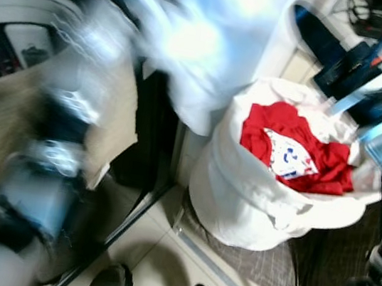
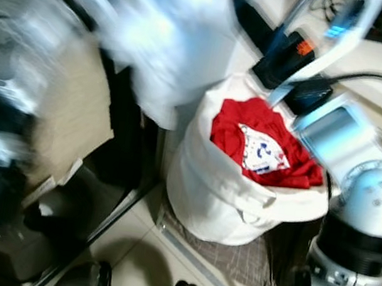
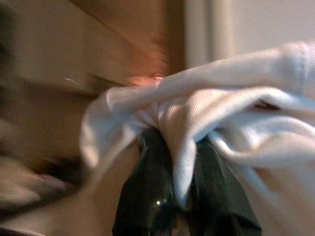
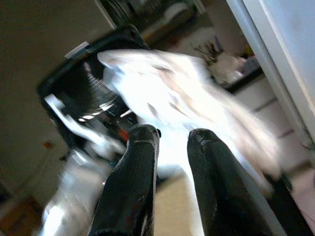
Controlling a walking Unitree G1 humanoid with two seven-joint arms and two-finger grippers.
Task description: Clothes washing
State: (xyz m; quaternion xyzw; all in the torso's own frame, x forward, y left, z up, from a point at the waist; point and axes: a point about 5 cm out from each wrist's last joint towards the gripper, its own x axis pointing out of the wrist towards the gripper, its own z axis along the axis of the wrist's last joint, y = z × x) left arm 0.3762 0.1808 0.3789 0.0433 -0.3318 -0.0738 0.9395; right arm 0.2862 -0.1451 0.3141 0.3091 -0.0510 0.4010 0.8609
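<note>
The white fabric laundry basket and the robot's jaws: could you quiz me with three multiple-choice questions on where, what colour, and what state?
1. Where does the red garment lie?
A. on the tiled floor
B. in the white fabric laundry basket
C. on the washing machine

2. What colour is the cloth that the left gripper holds?
A. white
B. green
C. black

3. How do the left gripper's jaws stand?
A. wide open, bare
B. shut on cloth
C. folded away

Answers: 1 B, the red garment sits inside the white fabric laundry basket. 2 A, the white cloth bunches over the left gripper. 3 B, a fold of it is pinched between the black fingers.
</note>
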